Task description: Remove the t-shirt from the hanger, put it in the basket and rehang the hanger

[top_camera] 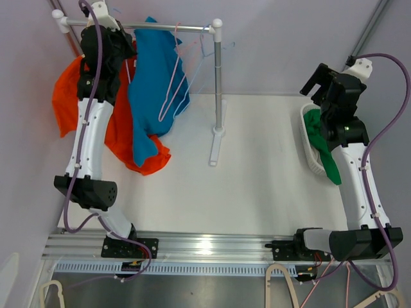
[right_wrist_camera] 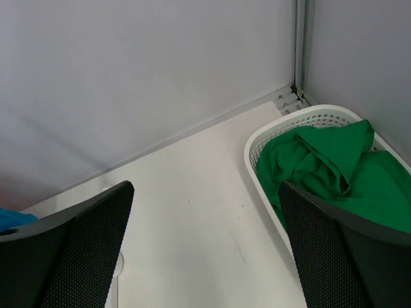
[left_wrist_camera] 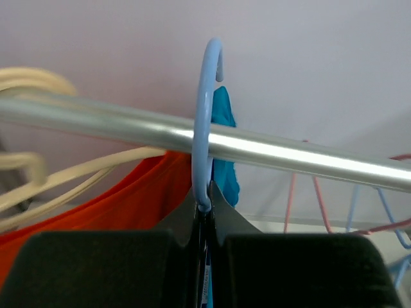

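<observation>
My left gripper [left_wrist_camera: 204, 215] is pinched tight on the light-blue hanger hook [left_wrist_camera: 200, 96], which is lifted off the rail [left_wrist_camera: 308, 160] at far left. The blue t-shirt [top_camera: 151, 83] hangs on that hanger unremoved, so nearly the whole job is left. My right gripper [right_wrist_camera: 205, 190] gapes wide and holds nothing, beside the basket [right_wrist_camera: 302, 117] at right. This hook carries the blue shirt, not the orange t-shirt [top_camera: 64, 96].

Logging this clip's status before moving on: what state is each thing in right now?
left tool, shut on the light blue hanger below its hook.
right tool, open, empty.
light blue hanger, lifted off the rail.
blue t-shirt, hanging from that hanger.
orange t-shirt, hanging beside it.
green garment, crumpled in the white basket.
</observation>
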`<state>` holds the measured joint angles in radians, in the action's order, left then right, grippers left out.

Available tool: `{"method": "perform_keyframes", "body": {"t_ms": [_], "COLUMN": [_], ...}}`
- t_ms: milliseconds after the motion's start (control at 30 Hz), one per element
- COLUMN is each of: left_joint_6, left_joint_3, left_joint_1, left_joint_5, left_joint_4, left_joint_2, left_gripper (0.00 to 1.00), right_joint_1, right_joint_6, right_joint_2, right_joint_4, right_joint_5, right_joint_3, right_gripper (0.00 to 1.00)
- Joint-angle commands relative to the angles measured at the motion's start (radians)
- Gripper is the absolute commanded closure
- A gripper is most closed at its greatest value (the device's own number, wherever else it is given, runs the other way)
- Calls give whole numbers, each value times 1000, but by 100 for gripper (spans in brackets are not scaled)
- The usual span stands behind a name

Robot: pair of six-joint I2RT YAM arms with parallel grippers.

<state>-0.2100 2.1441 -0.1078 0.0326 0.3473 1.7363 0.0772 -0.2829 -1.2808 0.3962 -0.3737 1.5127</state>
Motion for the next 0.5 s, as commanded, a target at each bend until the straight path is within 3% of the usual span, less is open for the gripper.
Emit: {"method": "perform_keyframes", "body": {"t_ms": [0, 133, 167, 267, 467], "left_joint_6": [-61, -120, -132, -176, -273], "left_joint_3": [53, -44, -129, -254, -493], "left_joint_1": [-30, -96, -107, -151, -251], "left_joint_5": [309, 459, 478, 516, 659], "left_joint_4": [134, 209, 214, 219, 265], "left_joint_2": [-102, -222, -254, -383, -590], "left_gripper": [99, 99, 99, 99, 99], "right_joint_1": [21, 120, 149, 307, 757], "right_joint_6": [19, 45, 51, 94, 113], "right_joint_2": [40, 83, 95, 161, 280], "right_joint_4": [4, 18, 18, -5, -92], "right_joint_5": [39, 78, 88, 108, 90], "right_joint_3": [3, -17, -28, -58, -207], "right_gripper": [0, 1, 0, 0, 1]}}
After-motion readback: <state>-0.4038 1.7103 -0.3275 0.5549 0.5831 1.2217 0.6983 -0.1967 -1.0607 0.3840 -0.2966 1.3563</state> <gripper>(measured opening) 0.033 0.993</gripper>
